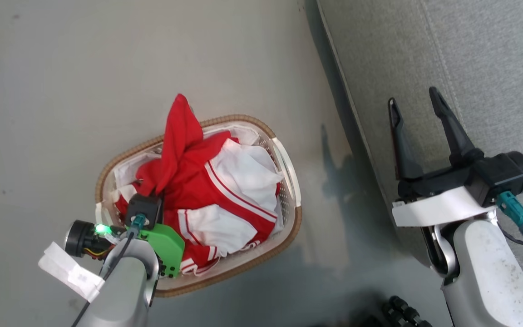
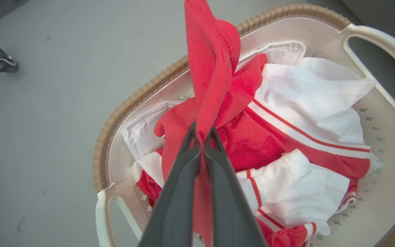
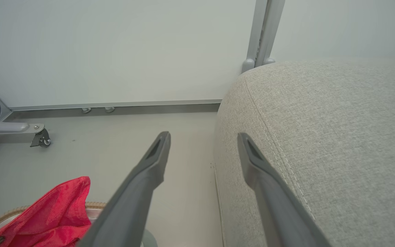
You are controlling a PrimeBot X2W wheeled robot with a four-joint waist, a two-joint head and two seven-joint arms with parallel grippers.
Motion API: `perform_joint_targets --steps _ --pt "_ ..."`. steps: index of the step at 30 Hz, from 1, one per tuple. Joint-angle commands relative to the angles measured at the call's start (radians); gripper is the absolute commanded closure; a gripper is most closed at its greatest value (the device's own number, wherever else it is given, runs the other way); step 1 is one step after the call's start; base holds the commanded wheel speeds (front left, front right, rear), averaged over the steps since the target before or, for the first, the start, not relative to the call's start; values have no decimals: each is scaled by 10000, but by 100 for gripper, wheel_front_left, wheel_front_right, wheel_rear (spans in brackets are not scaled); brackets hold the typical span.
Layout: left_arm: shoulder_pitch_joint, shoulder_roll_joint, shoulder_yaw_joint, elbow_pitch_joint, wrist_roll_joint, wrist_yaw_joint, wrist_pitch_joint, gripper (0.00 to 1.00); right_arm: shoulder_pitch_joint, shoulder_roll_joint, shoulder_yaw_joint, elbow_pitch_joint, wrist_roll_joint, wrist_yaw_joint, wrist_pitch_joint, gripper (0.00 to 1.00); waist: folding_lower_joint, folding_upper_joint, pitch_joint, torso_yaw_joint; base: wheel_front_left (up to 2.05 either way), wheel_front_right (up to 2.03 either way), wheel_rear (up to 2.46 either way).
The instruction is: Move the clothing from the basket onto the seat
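The basket [image 1: 239, 119], white with a brown woven rim, stands on the floor left of the seat [image 1: 470, 54]. It holds the clothing [image 1: 225, 190], red and white sportswear in a loose heap. My left gripper [image 2: 202, 134] is shut on a fold of red clothing [image 2: 211, 68], which stands up in a peak past the fingertips above the basket [image 2: 142, 92]. My right gripper [image 1: 413, 97] is open and holds nothing, hovering over the left edge of the grey seat. In the right wrist view, the right gripper [image 3: 203, 137] straddles the seat's [image 3: 338, 120] rounded corner.
Smooth grey floor [image 1: 107, 68] surrounds the basket. A pale wall [image 3: 115, 51] with a baseboard runs behind. A metal leg with a caster [image 3: 39, 139] stands at the far left by the wall. Dark cables [image 1: 402, 313] lie near my base.
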Motion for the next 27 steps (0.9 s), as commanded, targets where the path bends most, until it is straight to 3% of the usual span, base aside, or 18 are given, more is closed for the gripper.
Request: perform_joint_targets --steps 1,14,27 --pt "276 43 -32 -254 -26 -39 4 100 229 -34 -9 76 -85 -10 -46 0 -1 -1 -770 308 0 0 0" --pt "1733 211 -182 -3192 97 -402 2 100 1553 -34 -88 554 -440 -10 -46 0 -1 -1 -3546 704 0 0 0" --pt "1403 683 -588 -5234 344 -795 2 100 2642 -33 59 684 -673 -10 -46 0 -1 -1 -5459 698 0 0 0"
